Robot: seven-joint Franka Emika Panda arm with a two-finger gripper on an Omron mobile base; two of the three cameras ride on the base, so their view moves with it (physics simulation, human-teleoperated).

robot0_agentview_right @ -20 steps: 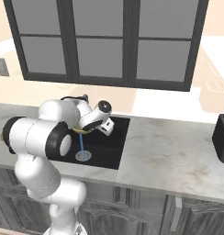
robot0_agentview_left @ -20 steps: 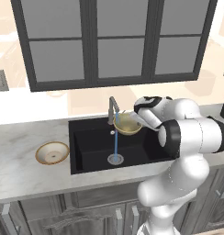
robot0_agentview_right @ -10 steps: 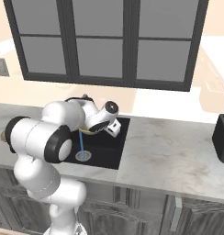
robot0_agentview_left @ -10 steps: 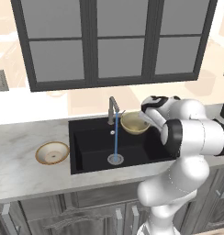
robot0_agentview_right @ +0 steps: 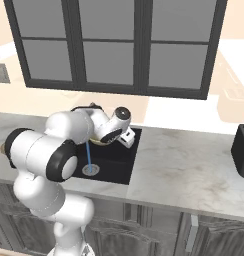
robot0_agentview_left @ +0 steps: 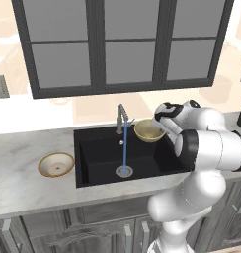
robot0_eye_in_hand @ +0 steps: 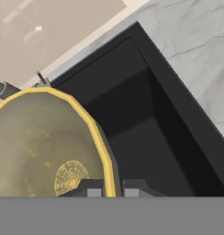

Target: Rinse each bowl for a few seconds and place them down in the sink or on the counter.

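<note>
Roughly mid-task, by the look of it. At left of the left base view, shallow tan-rimmed bowl (robot0_agentview_left: pixel 56 164) resting on the bench (robot0_agentview_left: pixel 23 178), empty, seemingly yet to be rinsed. Centre: black sink (robot0_agentview_left: pixel 100 158) holding nothing but a water stream (robot0_agentview_left: pixel 125 154) running from faucet (robot0_agentview_left: pixel 121 117) to drain. Right of the stream: olive-yellow bowl (robot0_agentview_left: pixel 149 130), empty, rim pinched in the clenched pincer (robot0_eye_in_hand: pixel 113 189), held above the basin, not yet set down.
</note>
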